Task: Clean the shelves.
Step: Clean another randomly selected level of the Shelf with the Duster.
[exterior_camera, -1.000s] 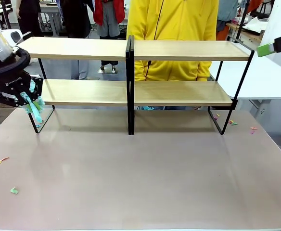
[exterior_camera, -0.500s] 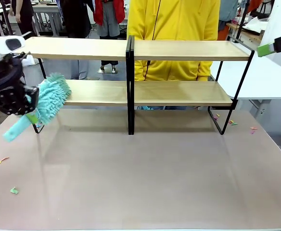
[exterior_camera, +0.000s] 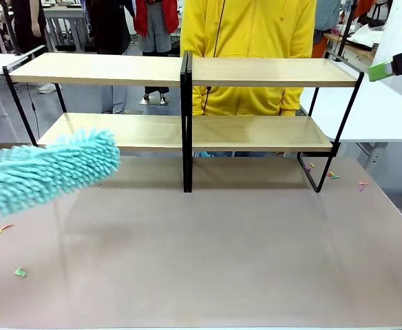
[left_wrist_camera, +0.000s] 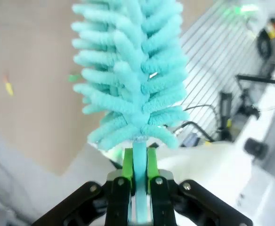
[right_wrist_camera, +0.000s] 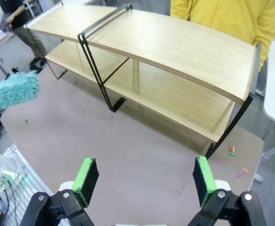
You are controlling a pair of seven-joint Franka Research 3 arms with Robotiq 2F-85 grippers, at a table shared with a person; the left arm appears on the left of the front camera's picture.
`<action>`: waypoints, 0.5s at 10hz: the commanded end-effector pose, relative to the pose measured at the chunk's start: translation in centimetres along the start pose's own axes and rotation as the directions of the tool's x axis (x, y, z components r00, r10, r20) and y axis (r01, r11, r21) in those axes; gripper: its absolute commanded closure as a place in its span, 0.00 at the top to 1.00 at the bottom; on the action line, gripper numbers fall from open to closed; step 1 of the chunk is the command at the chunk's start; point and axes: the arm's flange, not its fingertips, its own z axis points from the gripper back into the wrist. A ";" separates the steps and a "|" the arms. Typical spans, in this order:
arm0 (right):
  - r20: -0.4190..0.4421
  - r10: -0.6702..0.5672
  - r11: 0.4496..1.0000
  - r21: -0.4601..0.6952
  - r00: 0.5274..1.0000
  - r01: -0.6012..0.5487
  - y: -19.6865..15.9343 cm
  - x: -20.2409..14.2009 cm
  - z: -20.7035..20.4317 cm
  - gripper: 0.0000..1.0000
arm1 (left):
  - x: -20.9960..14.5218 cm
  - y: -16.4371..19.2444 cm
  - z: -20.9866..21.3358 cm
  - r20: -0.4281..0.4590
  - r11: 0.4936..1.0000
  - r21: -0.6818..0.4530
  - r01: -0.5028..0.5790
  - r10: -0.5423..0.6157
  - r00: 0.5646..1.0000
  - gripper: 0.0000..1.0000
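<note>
The shelves [exterior_camera: 187,130] stand across the far half of the table: two joined two-tier racks of light wood on black frames. They also show in the right wrist view [right_wrist_camera: 175,47]. A fluffy teal duster [exterior_camera: 49,172] reaches in from the left edge, lying roughly level in front of the lower left board. My left gripper [left_wrist_camera: 138,162] is shut on the duster's handle, with the teal head [left_wrist_camera: 133,70] straight ahead of it. My right gripper [right_wrist_camera: 146,181] hangs open and empty high above the table's right side. One of its green pads [exterior_camera: 378,71] shows at the upper right.
A person in a yellow top [exterior_camera: 246,41] stands behind the shelves. Small coloured scraps lie at the table's left [exterior_camera: 0,232] [exterior_camera: 20,273] and by the rack's right foot [exterior_camera: 332,175]. A white table [exterior_camera: 380,110] adjoins at the right.
The duster swung round from pointing away to lying level, its head pointing right toward the lower left board. The left arm drew out of the front view. The right arm stayed still.
</note>
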 end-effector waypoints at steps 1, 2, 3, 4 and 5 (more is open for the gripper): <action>0.001 0.000 1.000 0.001 1.000 0.000 0.0 0.0 0.0 1.00 | -6.4 0.8 2.6 0.432 0.927 -0.147 0.346 -0.254 0.866 0.12; 0.001 0.000 1.000 0.001 1.000 0.000 0.0 0.0 0.0 1.00 | -8.3 1.4 3.9 0.576 0.908 -0.157 0.388 -0.235 0.783 0.12; 0.001 0.000 1.000 0.001 1.000 0.000 0.0 0.0 0.0 1.00 | -10.0 2.8 6.0 0.676 0.908 -0.142 0.394 -0.202 0.709 0.12; 0.001 0.000 1.000 0.001 1.000 0.000 0.0 0.0 0.0 1.00 | -10.8 3.9 8.4 0.731 0.926 -0.128 0.354 -0.154 0.665 0.12; 0.001 0.000 1.000 0.001 1.000 0.000 0.0 0.0 0.0 1.00 | -11.7 4.8 12.0 0.778 0.924 -0.132 0.360 -0.128 0.615 0.12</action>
